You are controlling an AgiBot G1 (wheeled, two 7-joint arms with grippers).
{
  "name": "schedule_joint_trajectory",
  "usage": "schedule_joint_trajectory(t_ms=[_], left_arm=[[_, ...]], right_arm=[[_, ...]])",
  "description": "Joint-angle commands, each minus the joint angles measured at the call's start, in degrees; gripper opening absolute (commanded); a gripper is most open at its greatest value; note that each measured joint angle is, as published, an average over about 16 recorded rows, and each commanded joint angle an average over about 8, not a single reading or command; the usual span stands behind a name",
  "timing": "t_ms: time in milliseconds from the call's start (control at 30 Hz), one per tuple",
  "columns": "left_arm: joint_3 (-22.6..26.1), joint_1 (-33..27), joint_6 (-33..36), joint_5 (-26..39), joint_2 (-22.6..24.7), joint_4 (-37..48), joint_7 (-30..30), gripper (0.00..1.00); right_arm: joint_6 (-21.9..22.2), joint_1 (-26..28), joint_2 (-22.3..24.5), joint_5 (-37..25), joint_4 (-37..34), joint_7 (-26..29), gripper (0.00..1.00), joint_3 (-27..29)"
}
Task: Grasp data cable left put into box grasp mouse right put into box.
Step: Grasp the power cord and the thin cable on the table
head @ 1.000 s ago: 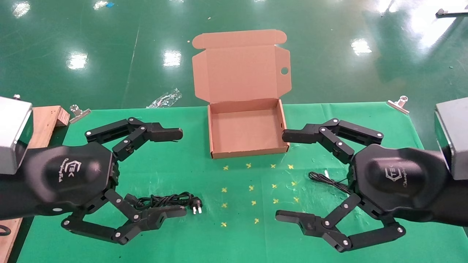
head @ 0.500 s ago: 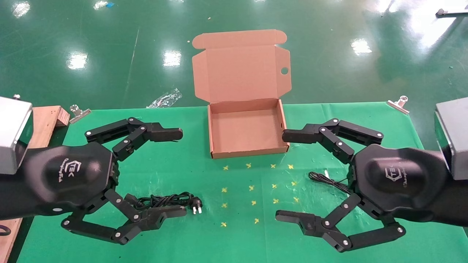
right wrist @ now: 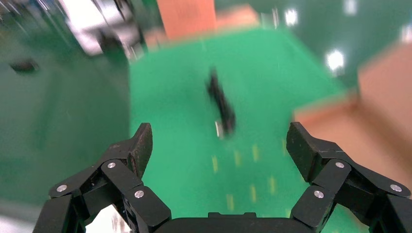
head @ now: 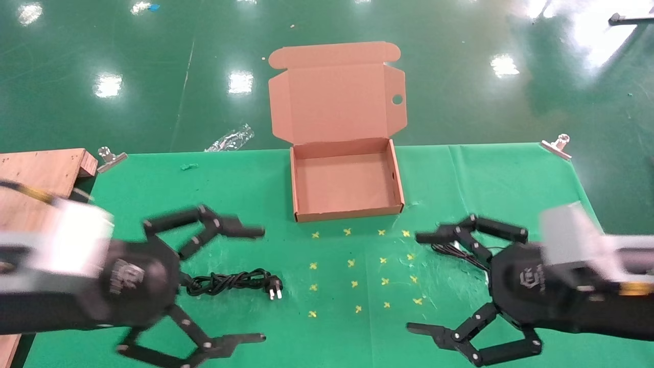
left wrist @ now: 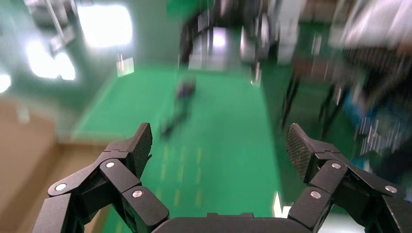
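Observation:
The brown cardboard box (head: 393, 176) stands open at the back middle of the green cloth, lid up and empty. The data cable (head: 227, 281) lies coiled at front left, its pronged plug (head: 275, 292) pointing right. My left gripper (head: 261, 285) is open, its jaws spread above and around the cable without touching it. My right gripper (head: 415, 282) is open at front right. The mouse's body is hidden behind it; only its thin cord (head: 452, 251) shows. The right wrist view shows the cable (right wrist: 221, 104) blurred, far ahead of the open right gripper (right wrist: 218, 141). The left gripper (left wrist: 218, 141) is also open and empty in its own wrist view.
Yellow cross marks (head: 352, 263) dot the cloth between the grippers. A wooden board (head: 46, 166) lies at the left edge. Metal clips (head: 110, 156) (head: 558, 144) hold the cloth's back corners. Clear plastic wrap (head: 232, 137) lies on the floor behind.
Both arms have moved down and toward the table's near edge, the left one uncovering the cable. Both grippers stay open. Cable and box have not moved.

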Motion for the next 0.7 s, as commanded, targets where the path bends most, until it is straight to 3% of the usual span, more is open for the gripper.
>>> schedule_joint_trajectory(t_ms=[33,200,467,700], left_arm=[[2.1,-1.1,-0.6,6.4,0.0,-0.9,1.2,1.00],[7.3,-3.9,-4.1,20.7,3.9,-0.9,-2.8,1.00],[15.6,-7.2,-8.8,43.8,12.3,-0.5,-13.4,1.00],[19.0,-7.3,-11.1,54.7,16.6,-0.2,-18.8,1.00]], right_arm=[[1.3,-0.4,1.0,-3.8,0.7,0.5,1.00,-1.1],[3.1,-1.8,2.7,-6.3,1.1,1.0,1.00,-1.4],[5.7,-6.3,4.8,-4.9,1.3,-0.5,1.00,-0.1],[7.1,-9.6,6.7,-3.3,1.4,-2.0,1.00,1.2]])
